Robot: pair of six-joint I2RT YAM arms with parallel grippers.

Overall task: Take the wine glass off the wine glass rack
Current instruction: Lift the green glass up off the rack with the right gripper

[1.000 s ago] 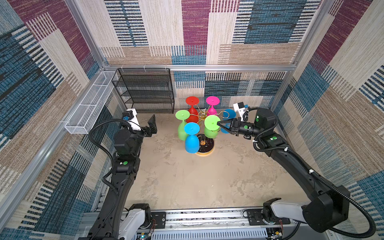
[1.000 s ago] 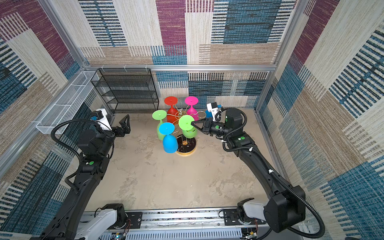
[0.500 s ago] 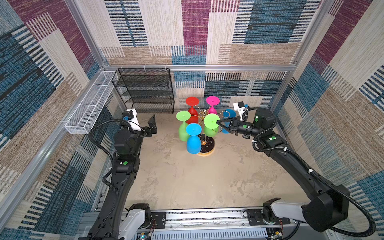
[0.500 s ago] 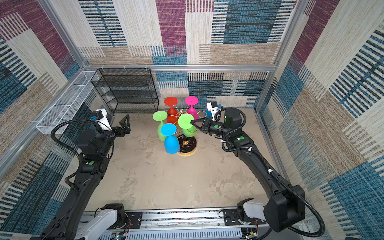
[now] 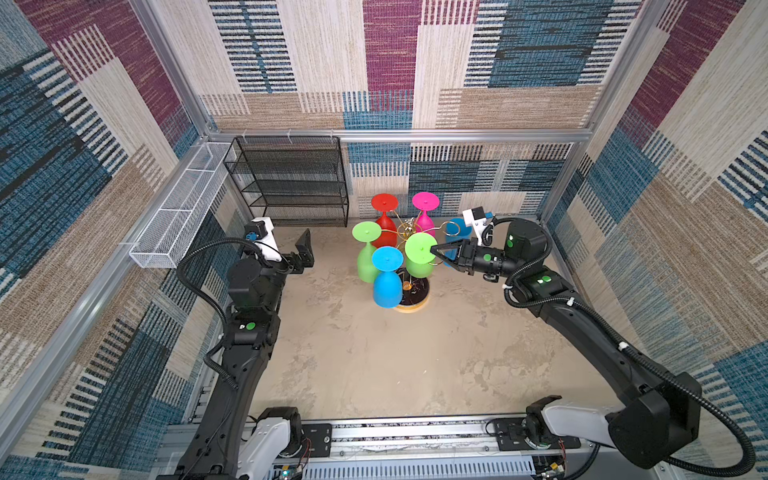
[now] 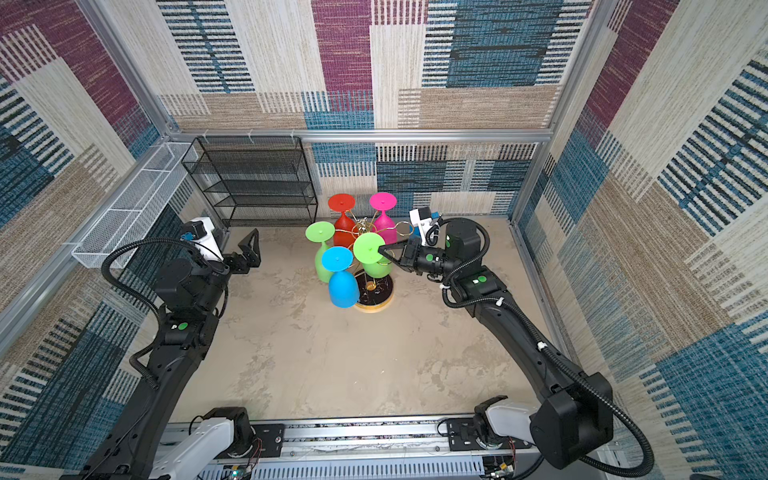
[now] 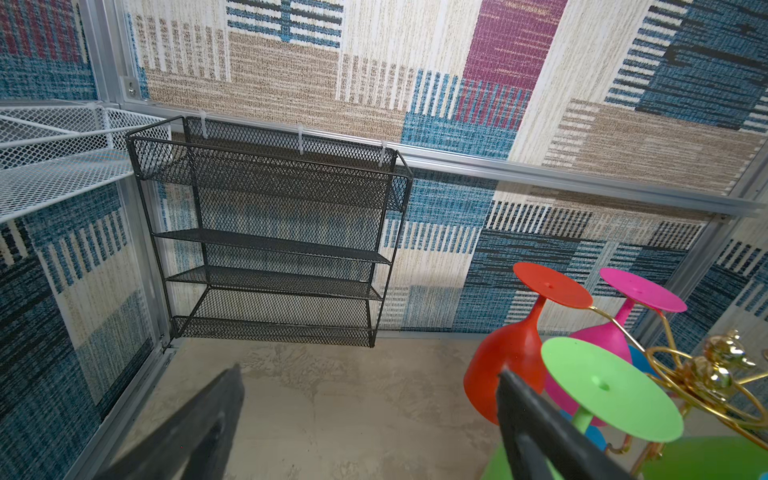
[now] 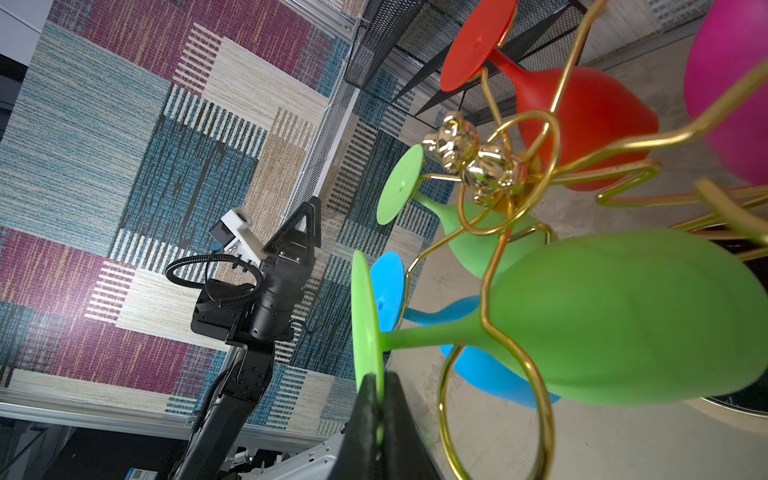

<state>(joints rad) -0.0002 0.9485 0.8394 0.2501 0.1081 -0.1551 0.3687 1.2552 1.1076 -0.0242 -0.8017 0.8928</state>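
The wine glass rack point(image 5: 409, 231) point(image 6: 362, 227) point(image 8: 478, 166) is a gold wire stand on a round black base point(image 5: 415, 297) at the back middle. Several coloured glasses hang upside down from it. My right gripper point(image 5: 433, 250) point(image 6: 381, 250) point(image 8: 380, 386) is shut on the rim of the foot of a green wine glass point(image 5: 420, 248) point(image 6: 369, 248) point(image 8: 623, 316), whose stem still lies in a gold ring arm. My left gripper point(image 5: 303, 254) point(image 6: 251, 253) point(image 7: 370, 370) stands open and empty, well left of the rack.
Red point(image 5: 385, 232), pink point(image 5: 425, 208), blue point(image 5: 387, 276) and a second green glass point(image 5: 367, 257) crowd round the held one. A black mesh shelf unit point(image 5: 291, 183) stands against the back wall. A long white mesh basket point(image 5: 178, 212) runs along the left wall.
My right gripper has edged slightly to the left with the green glass's foot in it. The left arm has not moved.
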